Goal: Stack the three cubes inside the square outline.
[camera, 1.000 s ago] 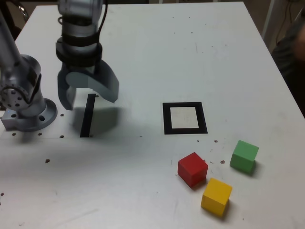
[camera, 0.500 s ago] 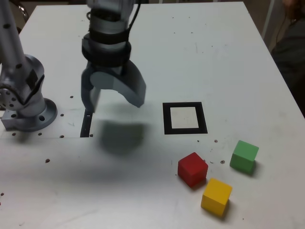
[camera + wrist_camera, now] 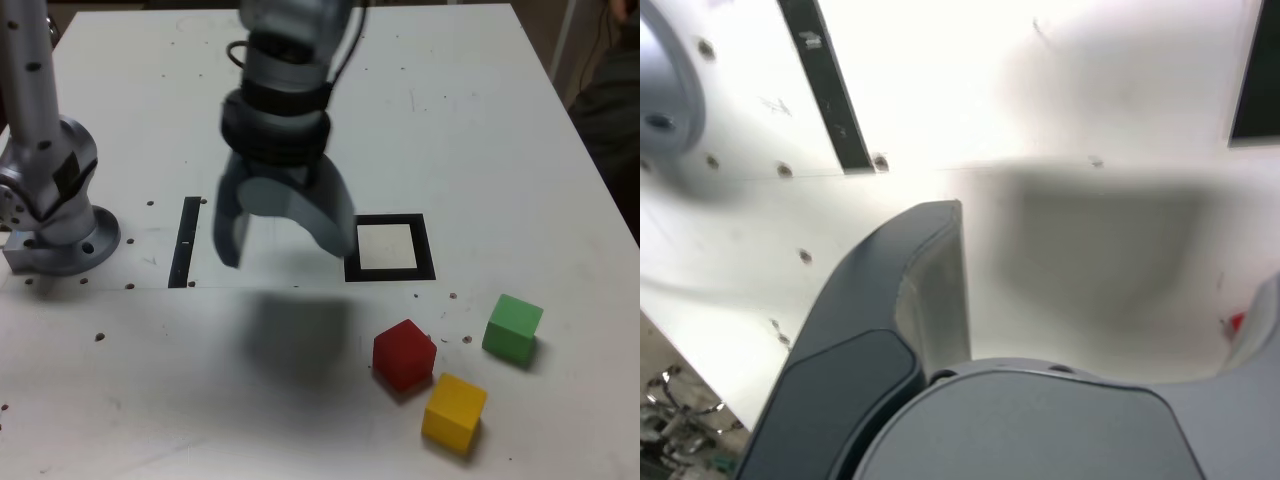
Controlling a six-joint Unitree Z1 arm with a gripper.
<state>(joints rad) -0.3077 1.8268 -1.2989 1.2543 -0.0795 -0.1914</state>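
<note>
The end effector [image 3: 1095, 300], jaws apart and empty, hangs above the white surface [image 3: 940, 90] near a black strip [image 3: 830, 90].

Square outline [image 3: 388, 247] — far-left corner hidden behind jaws; red cube [image 3: 1236, 323] barely visible.

The black square outline [image 3: 388, 247] with its pale centre lies flat mid-table, partly hidden at its left edge in the exterior view, while nearer and to its right sit the red cube [image 3: 404, 354], yellow cube [image 3: 454, 412] and green cube [image 3: 513, 327], all unstacked.
</note>
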